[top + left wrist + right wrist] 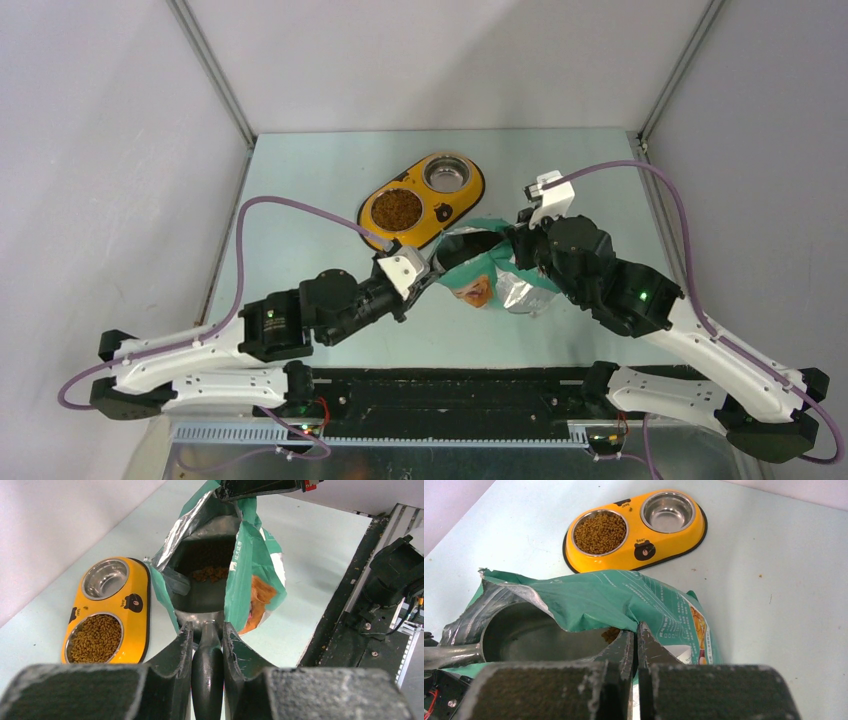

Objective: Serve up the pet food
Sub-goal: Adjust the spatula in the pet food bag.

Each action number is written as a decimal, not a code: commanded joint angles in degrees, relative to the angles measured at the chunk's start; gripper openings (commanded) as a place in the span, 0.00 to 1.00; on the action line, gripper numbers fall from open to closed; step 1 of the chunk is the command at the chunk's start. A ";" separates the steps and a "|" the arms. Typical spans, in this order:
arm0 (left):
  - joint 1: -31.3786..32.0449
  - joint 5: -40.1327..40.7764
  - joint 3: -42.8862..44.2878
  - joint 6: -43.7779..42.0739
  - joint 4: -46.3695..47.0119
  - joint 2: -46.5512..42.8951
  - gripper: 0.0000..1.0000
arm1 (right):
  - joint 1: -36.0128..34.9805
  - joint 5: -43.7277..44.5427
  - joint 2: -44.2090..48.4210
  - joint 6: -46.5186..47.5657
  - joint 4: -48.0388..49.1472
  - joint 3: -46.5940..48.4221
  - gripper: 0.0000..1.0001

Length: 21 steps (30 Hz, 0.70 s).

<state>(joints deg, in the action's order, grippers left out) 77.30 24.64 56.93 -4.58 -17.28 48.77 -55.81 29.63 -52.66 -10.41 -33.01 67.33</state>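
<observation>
Pet food (397, 209) fills the left bowl of a yellow double feeder (455, 208); more pet food (210, 572) lies deep inside the open teal bag (252, 575). My left gripper (207, 630) is shut on the dark handle of the grey metal scoop (200, 597), whose cup sits inside the bag's mouth with some kibble visible at its far end. My right gripper (636, 630) is shut on the bag's (614, 600) upper edge, holding the mouth open. The scoop (524, 635) shows under the foil lip.
The feeder's right steel bowl (447, 174) is empty. Grey walls close in the table on the left, back and right. A black rail (345, 605) with kibble crumbs runs along the near edge by the arm bases.
</observation>
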 commanded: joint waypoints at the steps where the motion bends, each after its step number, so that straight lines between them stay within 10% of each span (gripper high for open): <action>1: 0.41 1.43 3.85 -5.03 -0.92 -4.34 0.00 | 2.11 8.05 0.61 3.84 0.24 3.38 0.00; 12: 0.47 2.07 2.31 -5.74 8.42 -1.63 0.00 | 0.74 7.46 -10.14 7.40 -9.98 27.96 0.00; 21: 0.45 1.58 1.67 -7.96 15.82 0.46 0.00 | 0.89 10.51 -9.61 8.84 -12.70 28.52 0.00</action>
<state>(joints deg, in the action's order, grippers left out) 77.30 24.47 57.14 -8.29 -8.91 49.80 -55.90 31.29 -66.48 -4.80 -53.19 90.89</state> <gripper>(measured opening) 0.227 0.018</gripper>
